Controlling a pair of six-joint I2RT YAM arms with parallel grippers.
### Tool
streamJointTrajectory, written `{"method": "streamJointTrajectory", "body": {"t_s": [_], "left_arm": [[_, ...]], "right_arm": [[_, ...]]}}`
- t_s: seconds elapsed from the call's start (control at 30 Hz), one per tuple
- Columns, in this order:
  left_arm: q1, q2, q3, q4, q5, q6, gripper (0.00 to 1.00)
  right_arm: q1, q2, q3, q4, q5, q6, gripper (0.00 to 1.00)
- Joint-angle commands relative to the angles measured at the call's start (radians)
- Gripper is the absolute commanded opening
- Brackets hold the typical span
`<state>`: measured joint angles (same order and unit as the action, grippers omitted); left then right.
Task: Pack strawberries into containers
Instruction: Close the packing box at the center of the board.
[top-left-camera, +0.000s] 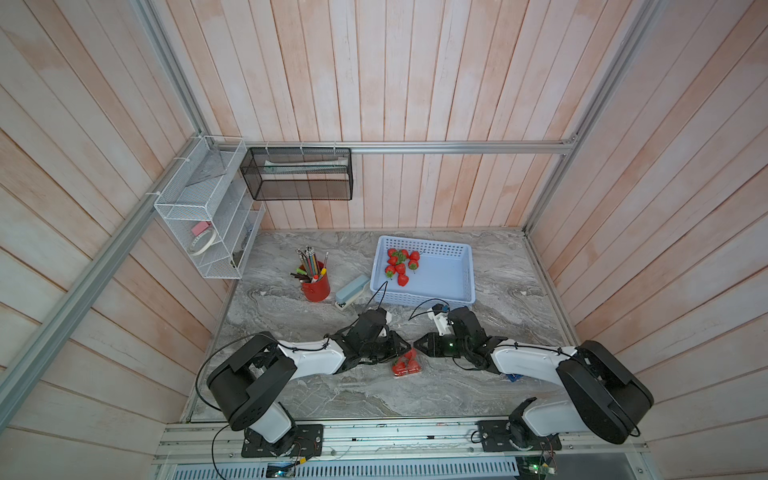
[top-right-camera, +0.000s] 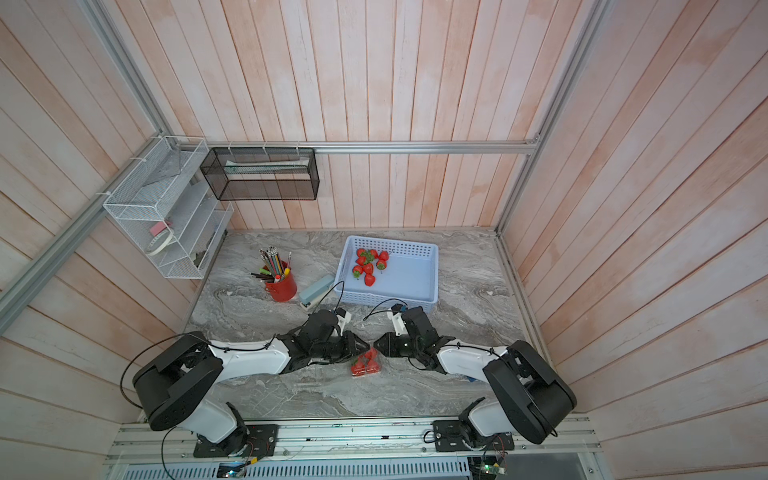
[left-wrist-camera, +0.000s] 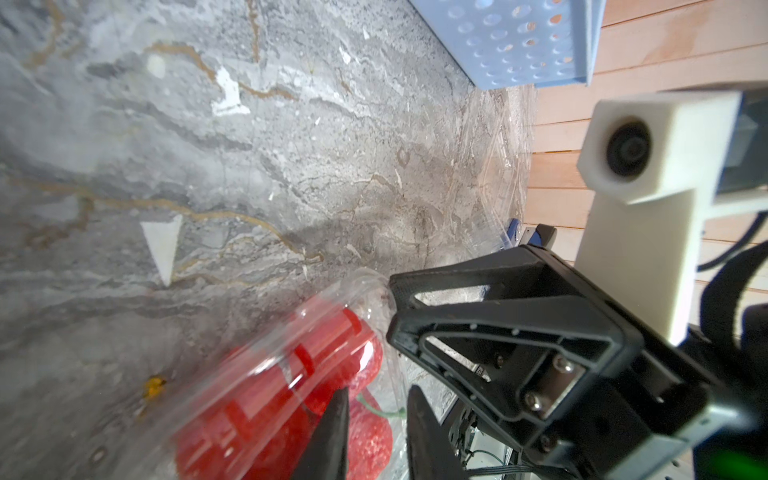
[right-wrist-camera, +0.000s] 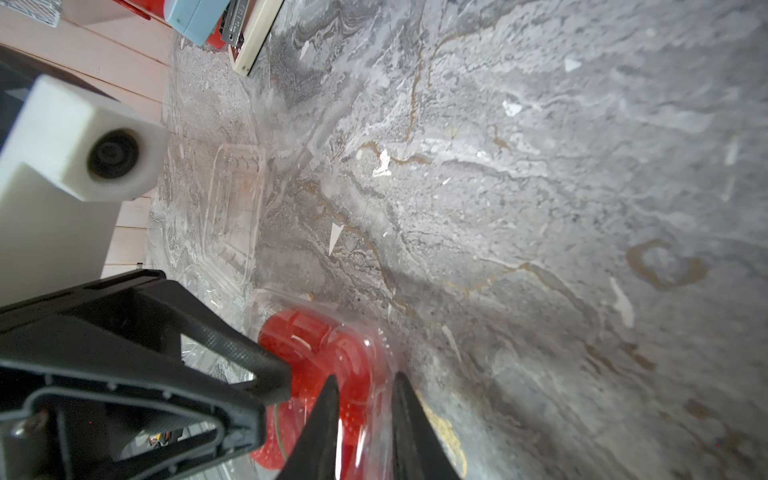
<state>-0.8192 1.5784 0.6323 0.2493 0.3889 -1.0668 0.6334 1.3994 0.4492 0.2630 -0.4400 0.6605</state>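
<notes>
In both top views the filled container (top-left-camera: 409, 365) (top-right-camera: 365, 365) sits below centre, with the left gripper (top-left-camera: 405, 348) and right gripper (top-left-camera: 419, 345) meeting at its upper edge. Loose strawberries (top-left-camera: 401, 264) lie in the blue basket (top-left-camera: 461, 297). Left wrist view, bottom: the left gripper (left-wrist-camera: 378, 392) is clamped on its wall. Right wrist view, bottom: the right gripper (right-wrist-camera: 365, 378) straddles its rim, jaws slightly apart; I can't tell if it grips.

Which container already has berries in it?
The container between left gripper and right gripper, red with strawberries; the empty container shows only marble through it.
</notes>
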Motion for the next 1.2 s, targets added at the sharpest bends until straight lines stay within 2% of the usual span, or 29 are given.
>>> {"method": "streamJointTrajectory", "body": {"t_s": [0.0, 0.2, 0.43, 0.6, 0.83, 1.17], "left_arm": [[-0.006, 0.019, -0.002, -0.067, -0.014, 0.01, 0.28], [-0.005, -0.034, -0.004, -0.111, -0.04, 0.023, 0.27], [-0.015, -0.13, -0.034, -0.163, -0.091, 0.018, 0.28], [-0.042, -0.161, -0.069, -0.154, -0.119, -0.016, 0.28], [-0.084, -0.102, -0.012, -0.151, -0.119, -0.009, 0.28], [-0.09, -0.047, 0.009, -0.15, -0.111, -0.01, 0.28]], "right_arm": [[0.005, -0.069, 0.012, -0.058, 0.01, -0.004, 0.28], [0.053, -0.2, 0.017, -0.21, 0.082, -0.001, 0.34], [0.174, -0.283, -0.018, -0.339, 0.166, 0.074, 0.4], [0.212, -0.337, -0.084, -0.315, 0.171, 0.144, 0.44], [0.216, -0.406, -0.14, -0.308, 0.198, 0.198, 0.48], [0.215, -0.336, -0.183, -0.159, 0.156, 0.248, 0.49]]}}
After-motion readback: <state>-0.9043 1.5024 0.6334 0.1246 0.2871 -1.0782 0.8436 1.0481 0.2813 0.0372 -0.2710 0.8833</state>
